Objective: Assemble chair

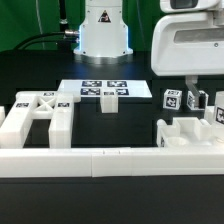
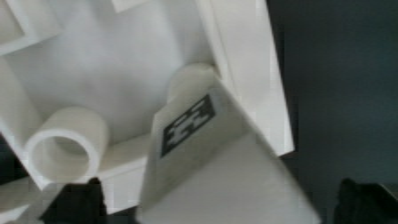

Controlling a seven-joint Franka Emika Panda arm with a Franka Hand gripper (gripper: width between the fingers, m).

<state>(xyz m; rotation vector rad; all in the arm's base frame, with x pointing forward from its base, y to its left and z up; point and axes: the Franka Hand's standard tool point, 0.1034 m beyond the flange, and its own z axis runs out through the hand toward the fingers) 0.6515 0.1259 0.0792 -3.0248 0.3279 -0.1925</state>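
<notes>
My pincer (image 1: 192, 96) hangs with its fingers (image 2: 68, 200) spread apart, clamped on nothing. The chair part (image 1: 186, 132) (white, tagged) lies just below it, at the exterior view's right, beside the border wall (image 1: 100, 160).

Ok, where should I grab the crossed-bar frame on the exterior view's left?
Probably by a straight outer bar of the frame, coming down from above. It lies flat on the table, so the bar's parallel sides suit a pinch; the crossed middle is slanted, and the low wall sits close in front.

claw (image 2: 217, 199) tips cropped, chair part (image 2: 160, 80) blurred
</notes>
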